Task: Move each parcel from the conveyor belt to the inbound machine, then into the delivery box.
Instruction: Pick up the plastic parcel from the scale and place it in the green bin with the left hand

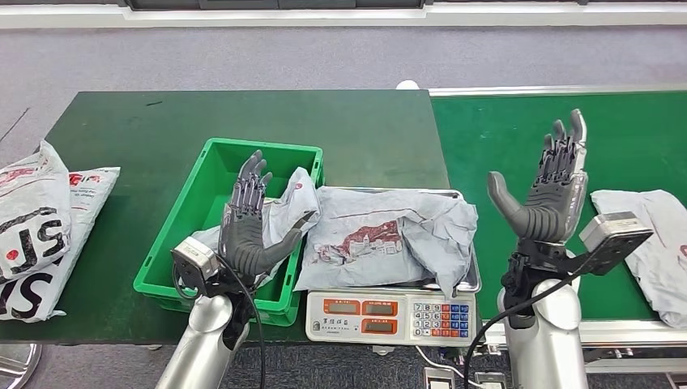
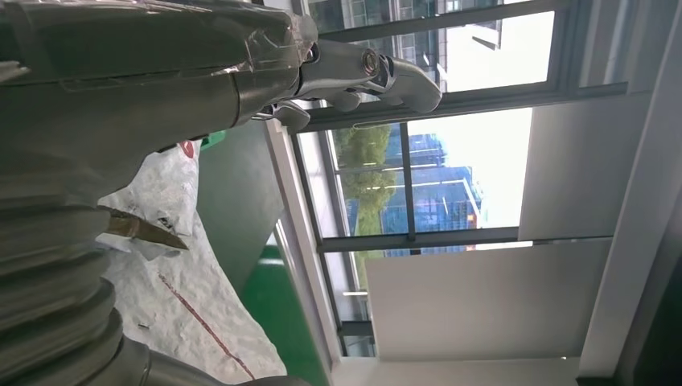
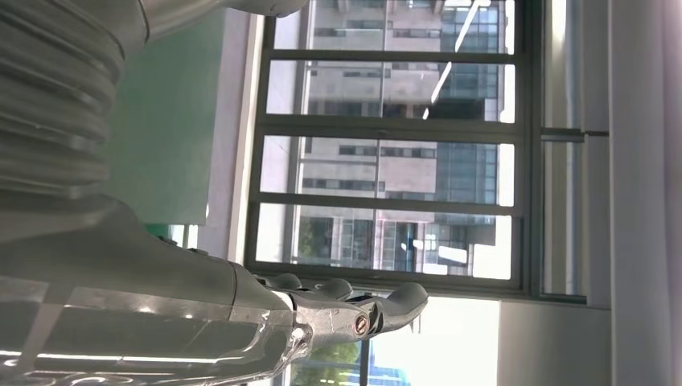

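A crumpled grey parcel (image 1: 389, 235) with a red print lies on the tray of the scale (image 1: 389, 314), the inbound machine. Another grey parcel (image 1: 283, 212) sits in the green delivery box (image 1: 211, 174), leaning on its right wall. A third grey parcel (image 1: 648, 243) lies on the green conveyor belt (image 1: 526, 130) at the right. My left hand (image 1: 251, 223) is raised over the box, fingers up and spread, holding nothing. My right hand (image 1: 551, 190) is raised between the scale and the belt parcel, fingers spread, empty. The left wrist view shows a white parcel (image 2: 177, 273) beside my left hand (image 2: 354, 72).
White printed mail bags (image 1: 36, 227) lie on the left end of the dark green table (image 1: 162, 121). The scale's keypad and displays face me at the front edge. Grey floor lies beyond the table. Windows and buildings (image 3: 386, 161) appear in the wrist views.
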Available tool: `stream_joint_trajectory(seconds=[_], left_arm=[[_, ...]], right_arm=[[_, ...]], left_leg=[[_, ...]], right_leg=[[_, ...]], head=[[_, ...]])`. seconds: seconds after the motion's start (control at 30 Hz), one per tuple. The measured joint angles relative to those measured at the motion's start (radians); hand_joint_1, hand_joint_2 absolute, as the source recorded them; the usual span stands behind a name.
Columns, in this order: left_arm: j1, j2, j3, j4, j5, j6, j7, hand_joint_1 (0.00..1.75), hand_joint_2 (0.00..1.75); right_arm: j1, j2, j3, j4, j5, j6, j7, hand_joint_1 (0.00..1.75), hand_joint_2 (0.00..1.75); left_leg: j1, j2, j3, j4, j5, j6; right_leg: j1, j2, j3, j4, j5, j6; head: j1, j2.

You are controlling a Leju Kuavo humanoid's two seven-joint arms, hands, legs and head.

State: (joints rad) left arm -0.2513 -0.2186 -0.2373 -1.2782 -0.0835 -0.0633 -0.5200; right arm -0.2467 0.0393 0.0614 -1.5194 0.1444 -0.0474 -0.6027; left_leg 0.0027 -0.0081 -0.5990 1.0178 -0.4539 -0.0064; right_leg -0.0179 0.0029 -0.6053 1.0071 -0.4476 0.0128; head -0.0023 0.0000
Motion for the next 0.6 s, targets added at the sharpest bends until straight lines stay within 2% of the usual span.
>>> stream_joint_trajectory(seconds=[0.2, 0.3, 0.37, 0.5, 0.6], left_arm=[[-0.007, 0.000, 0.000, 0.009, -0.001, 0.000, 0.000, 0.00, 1.75], [-0.016, 0.000, -0.002, 0.015, -0.038, 0.015, 0.011, 0.00, 1.75], [-0.035, 0.000, -0.017, 0.030, -0.130, 0.043, 0.040, 0.00, 1.75], [-0.126, -0.017, -0.115, 0.136, -0.389, 0.027, 0.119, 0.00, 1.75], [-0.194, -0.051, -0.199, 0.265, -0.470, -0.008, 0.166, 0.00, 1.75]], right_arm=[[-0.004, 0.006, 0.000, 0.010, 0.006, 0.042, 0.028, 0.00, 1.75], [-0.004, 0.008, -0.001, 0.014, 0.026, 0.015, 0.009, 0.00, 1.75], [-0.002, 0.013, -0.005, 0.010, 0.033, -0.010, -0.003, 0.00, 1.75], [-0.003, 0.027, -0.016, -0.004, 0.033, -0.021, -0.005, 0.00, 1.75], [-0.003, 0.033, -0.020, -0.005, 0.041, -0.020, -0.004, 0.00, 1.75]], left_leg=[[0.000, 0.000, 0.000, 0.000, 0.000, 0.000], [0.000, 0.000, 0.000, 0.000, 0.000, 0.000], [0.000, -0.001, 0.000, 0.000, 0.000, 0.000], [0.000, -0.001, 0.000, 0.000, 0.000, 0.000], [-0.001, -0.001, 0.000, 0.001, 0.000, 0.000]], right_leg=[[0.000, 0.000, 0.000, 0.000, 0.000, 0.000], [0.000, 0.000, 0.000, 0.000, 0.000, 0.000], [0.000, -0.001, 0.000, 0.000, 0.000, 0.000], [0.000, -0.001, 0.000, 0.000, 0.000, 0.001], [-0.001, -0.001, 0.001, 0.000, 0.001, 0.001]], head=[[0.000, 0.000], [0.000, 0.000], [0.000, 0.000], [0.000, 0.000], [0.000, 0.000]])
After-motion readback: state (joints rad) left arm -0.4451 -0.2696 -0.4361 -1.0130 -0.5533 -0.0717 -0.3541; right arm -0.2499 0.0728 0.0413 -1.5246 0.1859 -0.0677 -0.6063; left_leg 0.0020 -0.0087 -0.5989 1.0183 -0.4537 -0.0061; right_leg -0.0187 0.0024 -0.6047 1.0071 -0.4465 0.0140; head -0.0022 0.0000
